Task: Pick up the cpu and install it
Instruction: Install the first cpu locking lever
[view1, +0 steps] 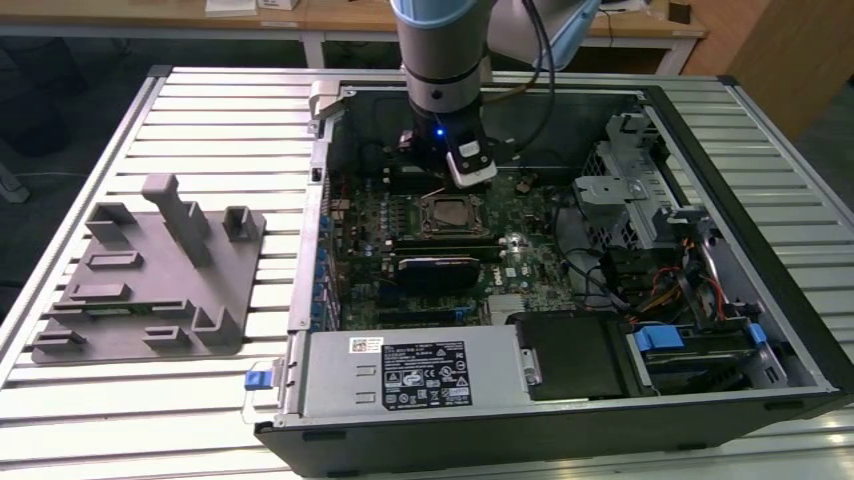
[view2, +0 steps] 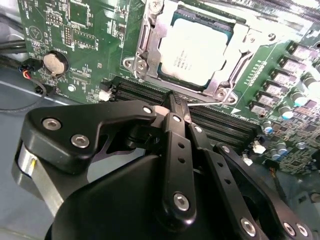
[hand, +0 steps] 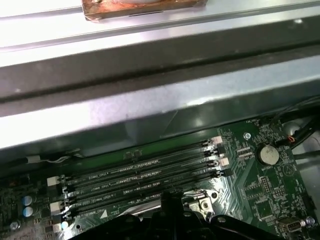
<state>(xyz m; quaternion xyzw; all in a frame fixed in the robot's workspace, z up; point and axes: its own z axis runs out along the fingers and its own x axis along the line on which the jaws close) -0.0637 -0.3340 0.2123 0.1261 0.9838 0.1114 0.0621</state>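
second wrist view shows me the cpu (view2: 194, 47) lying flat inside the socket (view2: 150, 55) on the green board (view2: 85, 30). its shiny grey top faces up, and the metal frame goes all the way around it. i think it sits that way because a chip has to lie flat and snug in its hole to work.

my claw (view2: 176, 107) is just beside the socket, over the long black slots (view2: 135, 92). the two black fingers (view2: 172, 130) are pressed together at the tips, and i see nothing pinched between them. so the claw is not holding the cpu, and it looks a little apart from it. to me that means the chip is already in its place.

in the exterior view the arm (view1: 441, 60) reaches straight down into the open computer case (view1: 694, 130), and the claw (view1: 454, 178) hangs close above the socket (view1: 447, 215). it comes from above because the case walls block the sides.

the grey tray (view1: 140, 290) with tall posts sits on the tabletop (view1: 240, 130), on the exterior view's left, well apart from the case. i think parts wait there so the arm can reach them easily.
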